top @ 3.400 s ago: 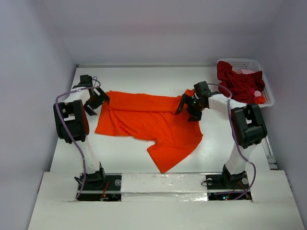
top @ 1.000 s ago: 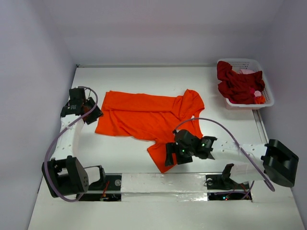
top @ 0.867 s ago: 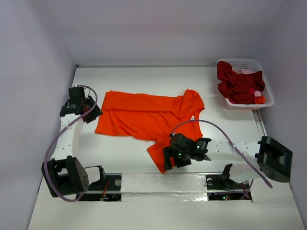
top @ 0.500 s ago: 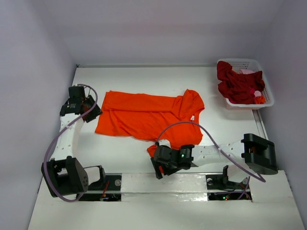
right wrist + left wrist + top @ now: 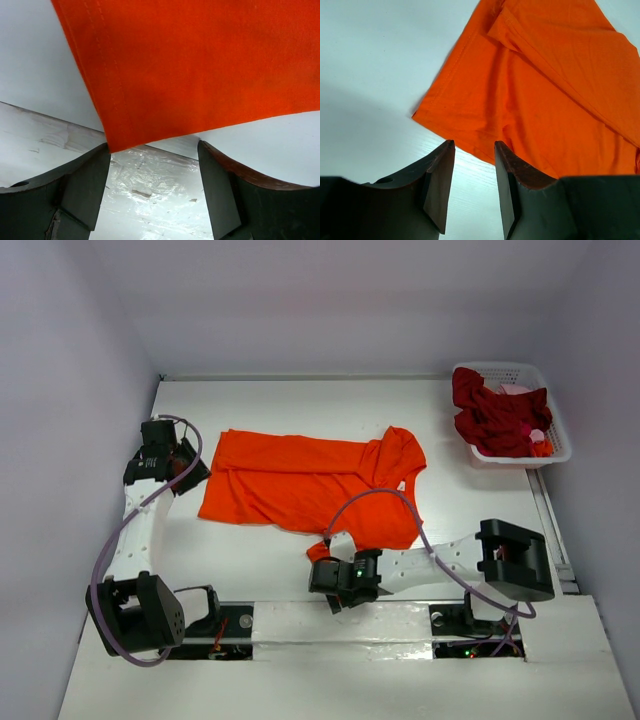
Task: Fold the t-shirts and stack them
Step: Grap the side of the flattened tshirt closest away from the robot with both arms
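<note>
My right gripper is open right at the near corner of the orange shirt, with the corner tip poking in between the jaws. The shirt's flat on the tabletop, long way running left-right. My left gripper is partly open and empty, just short of the left edge.

- The left gripper was held near the tabletop's left edge, jaws slightly parted.
- The right gripper was held at its near edge, jaws spread wide.
</note>
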`<action>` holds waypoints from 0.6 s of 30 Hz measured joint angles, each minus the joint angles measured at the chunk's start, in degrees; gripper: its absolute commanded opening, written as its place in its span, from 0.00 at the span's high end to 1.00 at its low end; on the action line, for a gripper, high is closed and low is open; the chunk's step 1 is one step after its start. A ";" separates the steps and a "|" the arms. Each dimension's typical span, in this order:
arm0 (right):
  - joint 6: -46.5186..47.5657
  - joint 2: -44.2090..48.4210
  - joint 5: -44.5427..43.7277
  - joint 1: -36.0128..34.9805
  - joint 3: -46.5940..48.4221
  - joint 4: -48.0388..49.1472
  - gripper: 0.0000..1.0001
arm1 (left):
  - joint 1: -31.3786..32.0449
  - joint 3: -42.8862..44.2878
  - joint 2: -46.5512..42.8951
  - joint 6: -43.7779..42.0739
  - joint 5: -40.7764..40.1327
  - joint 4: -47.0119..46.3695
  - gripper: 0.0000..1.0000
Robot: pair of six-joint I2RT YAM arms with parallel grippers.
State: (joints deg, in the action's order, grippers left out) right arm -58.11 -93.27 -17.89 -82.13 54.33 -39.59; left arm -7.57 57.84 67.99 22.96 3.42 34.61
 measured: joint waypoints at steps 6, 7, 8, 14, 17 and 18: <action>-0.81 -1.36 -2.54 -1.62 2.23 -2.80 0.26 | 0.00 0.04 -0.02 0.00 -0.28 0.02 0.66; -0.87 -1.57 -2.91 -1.79 2.58 -3.32 0.26 | 0.00 0.04 -0.02 0.00 -0.28 0.02 0.66; -1.03 -1.81 -3.39 -2.05 2.99 -3.91 0.26 | 0.00 0.04 -0.02 0.00 -0.28 0.02 0.66; -1.70 -2.05 -5.25 -2.95 4.37 -6.56 0.28 | 0.00 0.09 -0.02 0.00 -0.26 0.02 0.66; -1.29 -2.03 -5.51 -3.34 4.90 -6.62 0.29 | 0.00 0.52 -0.02 0.02 -0.24 0.26 0.66; -0.96 -2.01 -5.53 -3.50 5.03 -6.38 0.29 | 0.00 0.76 -0.02 0.02 -0.26 0.37 0.66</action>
State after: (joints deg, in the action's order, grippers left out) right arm -59.07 -95.29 -23.42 -85.62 59.35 -45.98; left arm -7.57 58.61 67.96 22.98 3.16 34.98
